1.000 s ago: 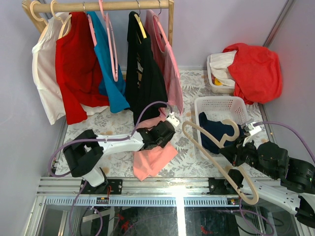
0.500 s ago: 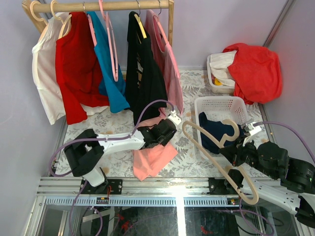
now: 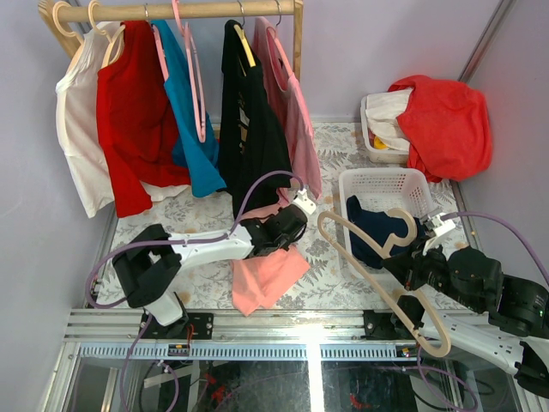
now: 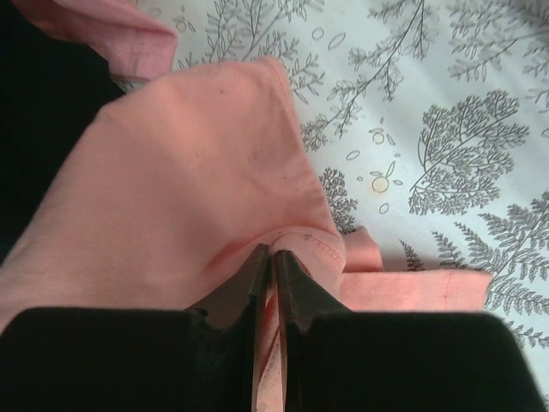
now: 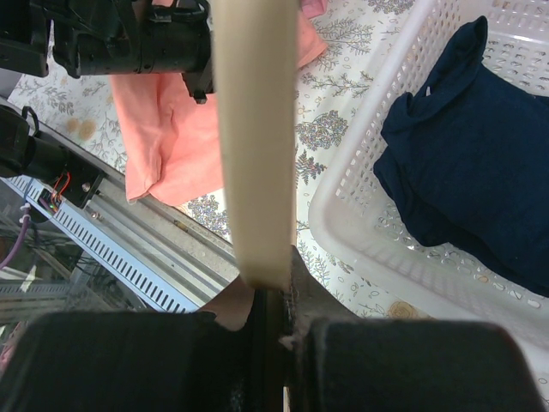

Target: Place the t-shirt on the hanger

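The salmon t-shirt (image 3: 266,275) hangs limp from my left gripper (image 3: 292,225) and drapes onto the fern-print table. In the left wrist view the jaws (image 4: 273,257) are shut on a stitched hem fold of the t-shirt (image 4: 189,189). The cream hanger (image 3: 377,275) runs slanted from near the basket down to the front rail. My right gripper (image 3: 418,273) is shut on it. In the right wrist view the hanger's broad arm (image 5: 253,129) rises from the closed jaws (image 5: 274,287), with the t-shirt (image 5: 171,129) beyond at the left.
A wooden rail (image 3: 171,10) at the back holds white, red, blue, black and striped pink tops. A white basket (image 3: 377,184) with a navy garment stands at the right; it also shows in the right wrist view (image 5: 360,206). A bin with a red shirt (image 3: 446,120) stands behind.
My left gripper has risen slightly and moved back toward the rack, lifting the t-shirt's held edge. The right arm and hanger have not moved.
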`<state>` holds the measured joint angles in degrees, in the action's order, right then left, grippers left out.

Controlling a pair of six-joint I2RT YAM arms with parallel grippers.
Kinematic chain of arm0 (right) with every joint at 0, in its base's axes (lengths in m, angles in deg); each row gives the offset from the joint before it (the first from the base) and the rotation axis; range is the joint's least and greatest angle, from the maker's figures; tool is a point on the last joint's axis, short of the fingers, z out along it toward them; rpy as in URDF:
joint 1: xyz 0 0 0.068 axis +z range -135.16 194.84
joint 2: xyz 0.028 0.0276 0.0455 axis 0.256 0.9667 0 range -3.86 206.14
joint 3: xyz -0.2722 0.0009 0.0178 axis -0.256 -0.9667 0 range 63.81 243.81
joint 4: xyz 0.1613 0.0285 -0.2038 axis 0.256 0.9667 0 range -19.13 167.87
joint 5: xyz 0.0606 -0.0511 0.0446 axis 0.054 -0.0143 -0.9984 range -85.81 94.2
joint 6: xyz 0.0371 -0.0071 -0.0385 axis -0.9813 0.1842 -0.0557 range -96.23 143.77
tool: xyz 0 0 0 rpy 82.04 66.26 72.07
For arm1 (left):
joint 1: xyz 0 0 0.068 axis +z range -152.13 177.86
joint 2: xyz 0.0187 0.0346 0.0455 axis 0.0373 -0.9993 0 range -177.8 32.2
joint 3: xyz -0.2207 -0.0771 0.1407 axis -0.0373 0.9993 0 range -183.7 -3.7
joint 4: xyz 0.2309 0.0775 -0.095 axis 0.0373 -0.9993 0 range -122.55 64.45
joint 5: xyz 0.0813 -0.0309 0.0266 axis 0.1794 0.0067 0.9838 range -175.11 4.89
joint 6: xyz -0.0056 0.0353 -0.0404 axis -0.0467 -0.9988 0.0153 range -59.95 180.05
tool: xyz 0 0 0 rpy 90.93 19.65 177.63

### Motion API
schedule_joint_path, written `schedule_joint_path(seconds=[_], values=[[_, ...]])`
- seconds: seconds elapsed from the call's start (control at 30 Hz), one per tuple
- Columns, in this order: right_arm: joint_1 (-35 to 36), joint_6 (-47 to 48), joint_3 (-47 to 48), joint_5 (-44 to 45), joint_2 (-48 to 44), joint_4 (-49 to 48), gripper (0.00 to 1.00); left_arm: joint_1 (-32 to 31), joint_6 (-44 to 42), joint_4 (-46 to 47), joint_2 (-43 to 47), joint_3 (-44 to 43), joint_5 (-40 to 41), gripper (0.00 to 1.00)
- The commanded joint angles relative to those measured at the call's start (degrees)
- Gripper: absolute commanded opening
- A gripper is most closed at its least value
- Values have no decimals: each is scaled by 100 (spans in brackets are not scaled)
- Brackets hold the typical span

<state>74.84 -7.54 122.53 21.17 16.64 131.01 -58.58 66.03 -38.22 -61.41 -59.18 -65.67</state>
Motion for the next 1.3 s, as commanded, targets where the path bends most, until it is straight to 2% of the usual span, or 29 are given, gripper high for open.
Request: schedule_joint_path(seconds=[0.0, 0.1, 0.2, 0.37, 0.53, 1.03, 1.27], values=[[2, 103, 135, 44, 207, -331, 0, 48, 67, 121, 283, -302, 314, 5], [0, 140, 180, -78, 372, -469, 0, 46, 100, 149, 528, -350, 452, 0], [3, 177, 239, -326, 506, -674, 0, 45, 135, 110, 730, -405, 637, 0], [2, 35, 89, -1356, 612, -1462, 0, 43, 192, 1, 921, -585, 818, 0], [1, -261, -159, -1929, 632, -1961, 0, 46, 173, -139, 905, -884, 981, 0], [6, -543, -531, -1720, 1100, -2815, 0, 40, 322, -404, 1717, -1031, 1047, 0], [-5, -466, -224, -1415, 1393, -2791, 0, 45, 338, -562, 2106, -1045, 1175, 0]])
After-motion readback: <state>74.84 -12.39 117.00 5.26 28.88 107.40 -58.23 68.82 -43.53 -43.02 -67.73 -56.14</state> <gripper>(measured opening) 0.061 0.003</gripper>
